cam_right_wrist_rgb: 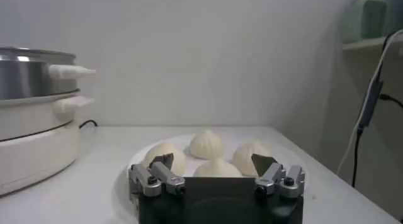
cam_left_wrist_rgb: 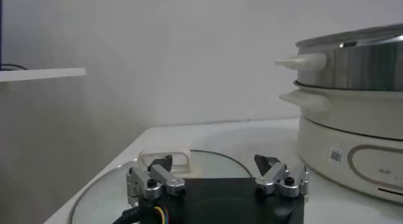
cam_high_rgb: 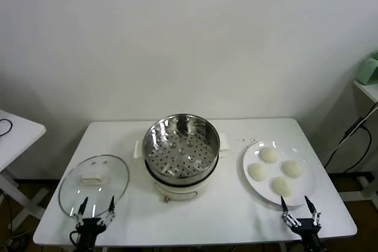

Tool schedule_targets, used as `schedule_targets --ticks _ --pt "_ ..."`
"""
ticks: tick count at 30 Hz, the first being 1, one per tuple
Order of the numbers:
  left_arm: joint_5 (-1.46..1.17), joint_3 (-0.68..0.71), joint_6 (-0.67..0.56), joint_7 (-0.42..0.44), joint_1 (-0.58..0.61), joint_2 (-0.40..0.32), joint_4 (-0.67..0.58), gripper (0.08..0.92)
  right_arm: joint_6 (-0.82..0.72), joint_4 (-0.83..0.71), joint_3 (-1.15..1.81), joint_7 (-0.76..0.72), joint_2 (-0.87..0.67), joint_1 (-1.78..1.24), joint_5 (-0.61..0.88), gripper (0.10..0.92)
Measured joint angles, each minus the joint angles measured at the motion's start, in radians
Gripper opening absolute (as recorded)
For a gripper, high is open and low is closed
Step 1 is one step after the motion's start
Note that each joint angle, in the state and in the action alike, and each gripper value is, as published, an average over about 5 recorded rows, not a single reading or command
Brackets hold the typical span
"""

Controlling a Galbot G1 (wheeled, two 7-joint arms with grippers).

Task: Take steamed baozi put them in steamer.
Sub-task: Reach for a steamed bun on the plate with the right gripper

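- Plain white wall behind, white worktop [cam_high_rgb: 230, 205] in front; corner of a second white table [cam_high_rgb: 18, 131] off to the left, a shelf with a pale green item [cam_high_rgb: 370, 69] and dangling black cables [cam_high_rgb: 348, 137] off to the right.
- Left gripper [cam_high_rgb: 94, 206] low at the near left edge of the worktop, fingers [cam_left_wrist_rgb: 272, 166] spread wide, grasping nothing.
- Just beyond those fingers, flat on the worktop: round glass lid [cam_high_rgb: 93, 185] with a white handle [cam_left_wrist_rgb: 165, 157], the fingertips reaching over its near rim.
- Right gripper [cam_high_rgb: 295, 203] low at the near right edge, fingers [cam_right_wrist_rgb: 266, 165] likewise released and empty.
- Directly ahead of the right gripper: white plate [cam_high_rgb: 253, 175] carrying four steamed baozi [cam_high_rgb: 275, 170], smooth cream domes in a loose diamond.
- Nearest bun [cam_high_rgb: 282, 186] just beyond the right fingertips, apart from them; seen from the right wrist, the buns [cam_right_wrist_rgb: 208, 144] show between and above the two fingers, none touched.
- Steamer [cam_high_rgb: 181, 141] at the middle of the worktop, between lid and plate: shiny steel basket with perforated floor, no buns inside, seated on a squat white cooker base [cam_left_wrist_rgb: 352, 153].
- Steamer well apart from both grippers, left of the plate and right of the lid; side handles [cam_right_wrist_rgb: 70, 71] pale, sticking out from basket and base.
- All four buns on the plate, none in the basket.
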Motion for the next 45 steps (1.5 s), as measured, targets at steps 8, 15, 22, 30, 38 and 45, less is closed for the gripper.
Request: schedule_targets --ticks 8,15,22,30,38,45 --pt "0.003 0.003 -0.007 0.0 -0.008 0.005 0.003 0.823 -0.24 0.031 0.021 0.009 -0.125 0.155 0.092 0.823" --pt "0.01 0.008 -0.018 0.001 -0.01 0.011 0.006 0.823 -0.473 -0.021 -0.092 -0.098 -0.337 0.402 0.095 0.823" --pt "0.022 0.01 -0.032 0.001 -0.009 0.01 0.01 0.823 -0.511 -0.137 -0.376 -0.371 -0.558 0.728 -0.112 0.823" --pt "0.033 0.013 -0.043 0.002 -0.017 0.007 0.025 0.823 -0.357 -0.344 -0.88 -0.713 -0.668 1.229 -0.369 0.823" --pt "0.049 0.017 -0.053 0.004 -0.022 0.003 0.04 0.823 -0.229 -0.562 -1.334 -0.97 -0.628 1.627 -0.444 0.823" --pt "0.054 0.01 -0.054 0.004 -0.026 -0.003 0.05 0.823 -0.18 -0.735 -1.523 -1.08 -0.525 1.773 -0.444 0.823"
